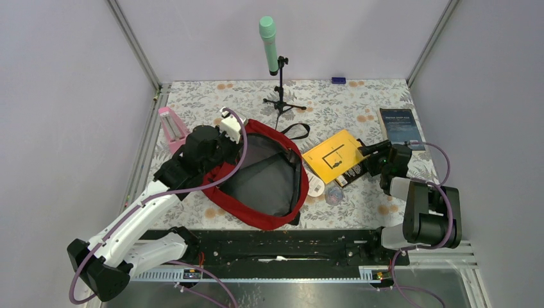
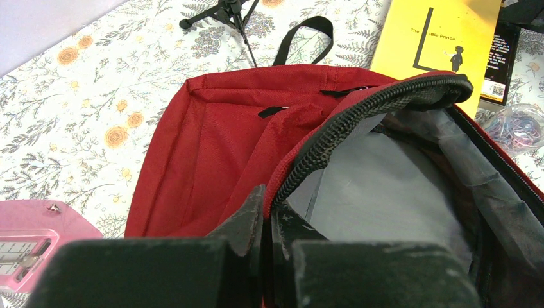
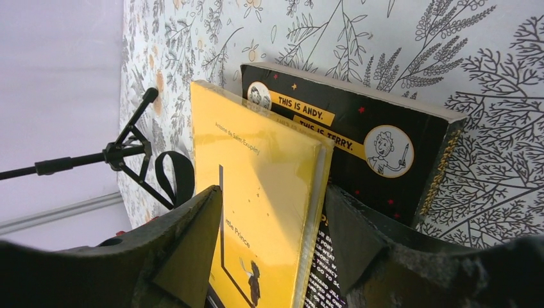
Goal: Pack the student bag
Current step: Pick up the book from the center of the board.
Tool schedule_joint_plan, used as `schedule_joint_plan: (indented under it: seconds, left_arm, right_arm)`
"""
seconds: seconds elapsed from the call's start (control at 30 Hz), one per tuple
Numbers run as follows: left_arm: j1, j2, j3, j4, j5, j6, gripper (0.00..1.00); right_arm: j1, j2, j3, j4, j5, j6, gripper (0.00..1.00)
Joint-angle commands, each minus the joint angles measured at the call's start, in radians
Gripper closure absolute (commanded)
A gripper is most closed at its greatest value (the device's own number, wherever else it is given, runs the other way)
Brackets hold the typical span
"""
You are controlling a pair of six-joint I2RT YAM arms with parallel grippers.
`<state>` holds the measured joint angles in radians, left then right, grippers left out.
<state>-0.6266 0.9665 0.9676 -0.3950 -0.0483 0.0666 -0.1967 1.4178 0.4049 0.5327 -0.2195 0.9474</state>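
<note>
Left hand (image 2: 269, 215) pinches the zipper rim of the bag (image 2: 212, 141); right hand (image 3: 272, 196), spread, straddles the yellow book (image 3: 256, 141) at the bag's three o'clock.

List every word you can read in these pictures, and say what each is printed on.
"The Little Prince": yellow book, cover.
"Antoine de Saint-Exupéry": same cover, small print.
"THIS IS ANDY.": black book, yellow strip.
"THIS IS TERRY.": black book, second yellow strip.
Dark blue booklet: text too small to read.
Black book's white small print: blurred.
</note>
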Motion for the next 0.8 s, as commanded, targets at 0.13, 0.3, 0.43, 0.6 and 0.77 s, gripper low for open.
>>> schedule_joint_plan:
  seconds: [0.13, 0.3, 0.43, 0.6, 0.77]
  left_arm:
    - [0.004, -0.020, 0.011, 0.059, 0.005, -0.004, 1.00]
    - [0.004, -0.022, 0.011, 0.059, 0.005, -0.004, 1.00]
    - [0.004, -0.020, 0.011, 0.059, 0.005, -0.004, 1.00]
    - [0.004, -0.018, 0.011, 0.059, 0.007, -0.004, 1.00]
    - [0.004, -0.017, 0.011, 0.059, 0.008, -0.002, 1.00]
  right_arm:
    - [-0.003, 0.032, -0.031, 0.071, 0.044, 0.049, 0.33]
    - [-0.003, 0.058, -0.035, 0.107, 0.032, 0.062, 0.39]
    - [-0.003, 0.078, -0.041, 0.146, 0.021, 0.066, 0.50]
    - [-0.004, 0.103, -0.040, 0.196, -0.009, 0.059, 0.68]
    - [-0.003, 0.077, -0.055, 0.264, -0.035, 0.028, 0.82]
